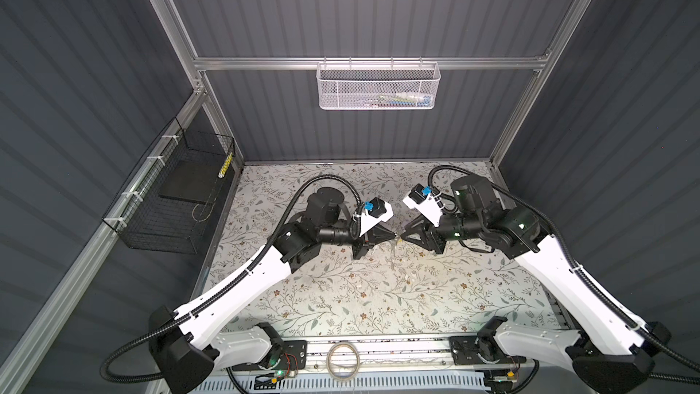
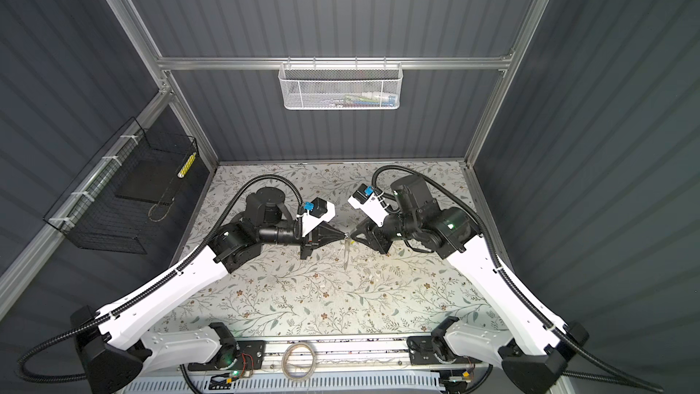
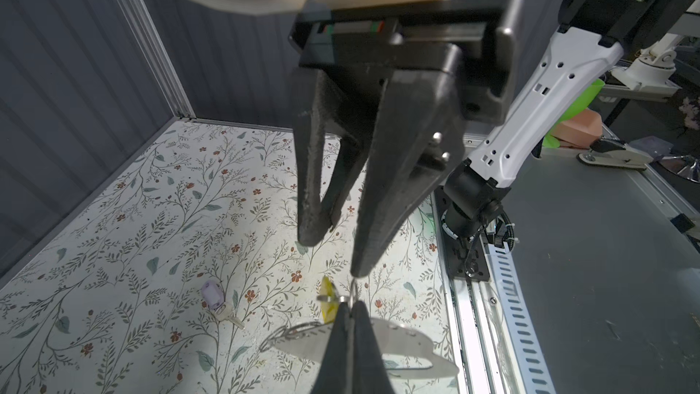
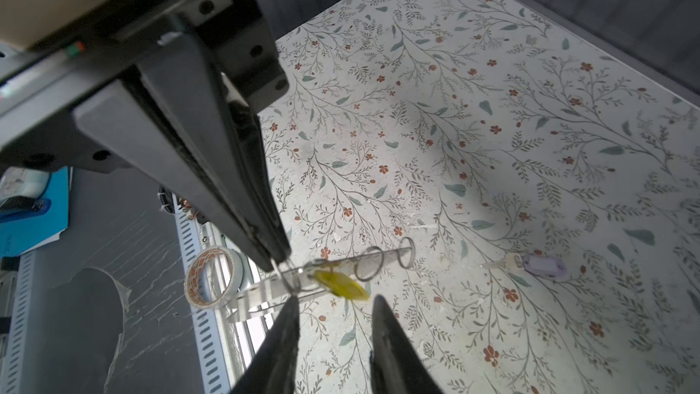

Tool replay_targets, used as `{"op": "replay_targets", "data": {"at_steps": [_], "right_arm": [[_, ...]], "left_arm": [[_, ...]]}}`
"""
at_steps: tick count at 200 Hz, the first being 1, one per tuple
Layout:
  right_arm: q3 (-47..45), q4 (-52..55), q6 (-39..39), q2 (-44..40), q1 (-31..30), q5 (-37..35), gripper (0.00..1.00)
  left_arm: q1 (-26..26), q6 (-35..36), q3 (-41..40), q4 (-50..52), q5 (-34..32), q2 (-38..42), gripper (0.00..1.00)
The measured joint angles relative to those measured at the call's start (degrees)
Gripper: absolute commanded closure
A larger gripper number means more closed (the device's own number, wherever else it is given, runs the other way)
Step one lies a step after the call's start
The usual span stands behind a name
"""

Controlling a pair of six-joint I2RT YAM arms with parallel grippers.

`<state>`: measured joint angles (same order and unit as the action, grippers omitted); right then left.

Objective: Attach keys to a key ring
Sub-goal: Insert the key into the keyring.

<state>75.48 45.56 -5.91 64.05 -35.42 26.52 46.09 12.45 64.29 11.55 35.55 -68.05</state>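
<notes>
The key ring point(image 3: 382, 339) is a flat grey loop carrying several thin wire rings, and it hangs above the floral table point(image 3: 151, 221). My left gripper point(image 3: 350, 307) is shut on one wire ring at its top. In the right wrist view the same gripper point(image 4: 278, 257) pinches that ring. The yellow key point(image 4: 341, 284) hangs at the ring right beside those fingertips. My right gripper point(image 4: 336, 298) faces it, open, with one finger close to the ring and nothing between its fingers. The lilac key point(image 3: 214, 295) lies flat on the table, apart from both grippers. In a top view the two grippers meet tip to tip point(image 2: 348, 236).
A tan tape roll point(image 1: 342, 360) lies on the front rail between the arm bases. A black wire basket point(image 1: 170, 198) hangs on the left wall and a white mesh basket point(image 1: 378, 85) on the back wall. Both arms reach in over the middle of the table.
</notes>
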Motion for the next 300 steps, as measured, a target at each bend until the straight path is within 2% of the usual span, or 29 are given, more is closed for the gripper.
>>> {"op": "replay_targets", "data": {"at_steps": [50,109,147,194,250,300], "right_arm": [[-10.01,-13.44,9.53,-8.63,-0.37,-2.32,0.62],[-12.92,-19.87,12.70,-9.22,-1.46,-0.50,0.66],[-14.51,-23.26,13.60,-9.62,-1.49,0.17,0.79],[-15.17,-25.46,14.60,-11.30,-1.95,0.15,1.00],[-15.28,-25.11,14.45,-10.16,-3.69,-1.79,1.00],[-13.86,-24.30,13.29,-6.99,-7.69,-5.03,1.00]], "left_arm": [[0.00,-7.06,-4.57,-13.86,0.02,1.33,1.00],[0.00,-12.39,-5.81,-23.63,0.26,0.15,1.00],[0.00,-13.94,-5.86,-25.94,0.46,-0.11,1.00],[0.00,-15.45,-7.69,-29.73,-0.20,-0.04,1.00],[0.00,-19.87,-14.12,-40.09,-2.84,0.74,1.00],[0.07,-22.86,-17.07,-46.66,-4.92,0.72,1.00]]}}
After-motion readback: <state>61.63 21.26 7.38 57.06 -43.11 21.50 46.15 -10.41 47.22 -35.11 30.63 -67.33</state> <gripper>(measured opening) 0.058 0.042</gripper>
